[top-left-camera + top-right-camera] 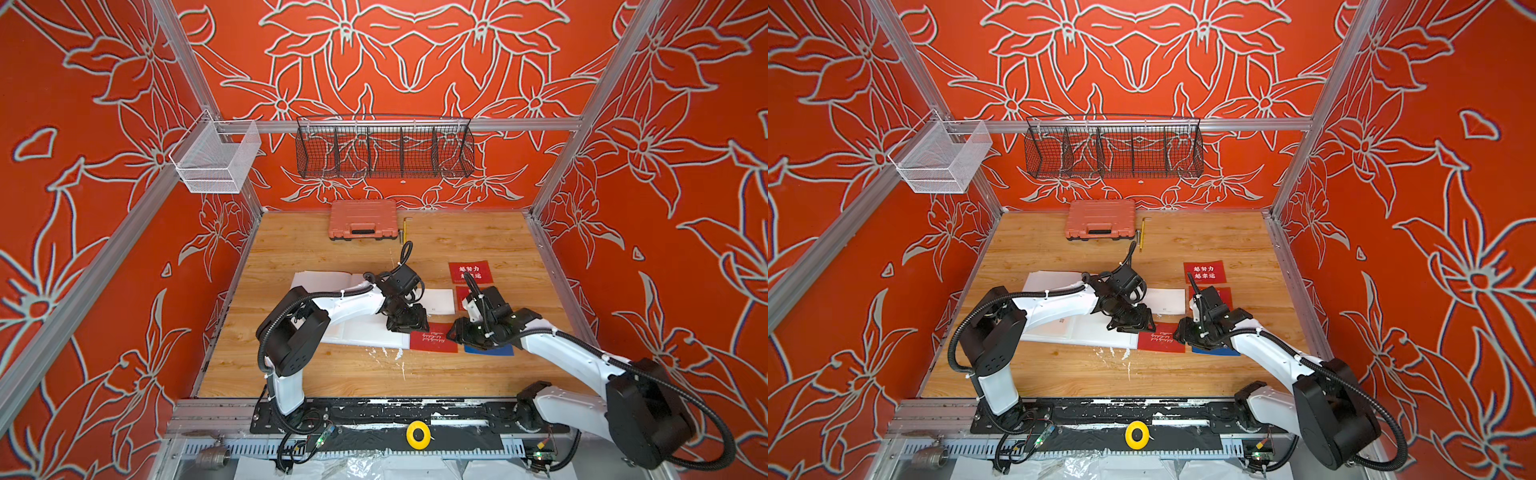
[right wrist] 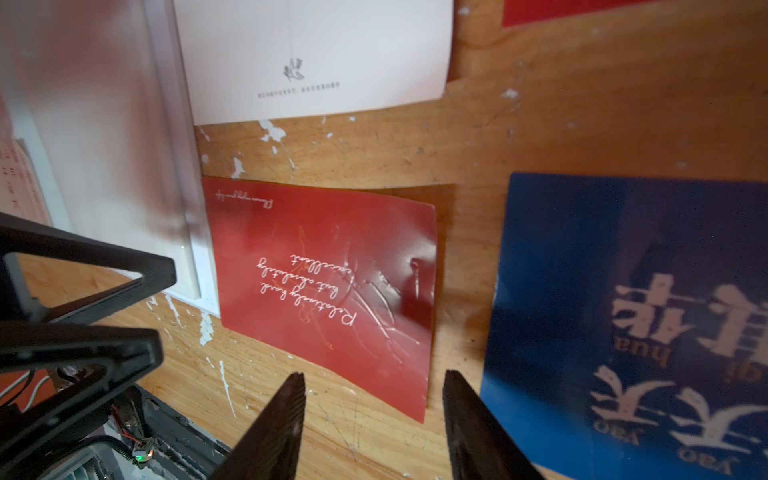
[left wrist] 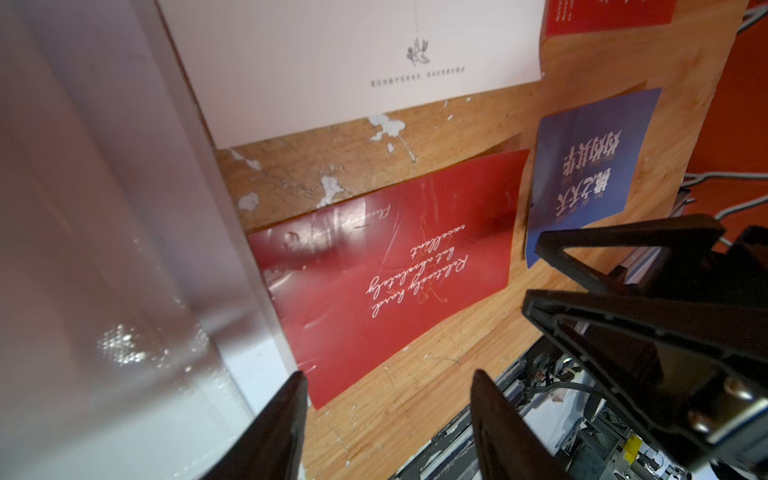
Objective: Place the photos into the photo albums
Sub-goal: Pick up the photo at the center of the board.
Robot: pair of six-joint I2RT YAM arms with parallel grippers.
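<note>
The photo album (image 1: 365, 334) lies open on the wooden table, its white sleeve pages partly under my left arm. A red photo with white script (image 1: 432, 337) (image 3: 386, 270) (image 2: 328, 282) lies flat against the album's right edge. My left gripper (image 1: 409, 326) (image 3: 388, 374) hovers open over its album-side corner. My right gripper (image 1: 455, 332) (image 2: 374, 374) hovers open over its opposite corner. Neither holds anything. A blue photo (image 1: 490, 351) (image 2: 623, 311) lies to the right, under my right gripper. A white photo (image 1: 438, 301) (image 3: 332, 62) and two red photos (image 1: 469, 272) lie behind.
An orange-pink plastic case (image 1: 362, 219) and a yellow-handled tool (image 1: 402, 232) sit at the back of the table. A black wire basket (image 1: 384, 147) and a white mesh basket (image 1: 216, 160) hang on the frame. A yellow tape roll (image 1: 417, 434) lies on the front rail.
</note>
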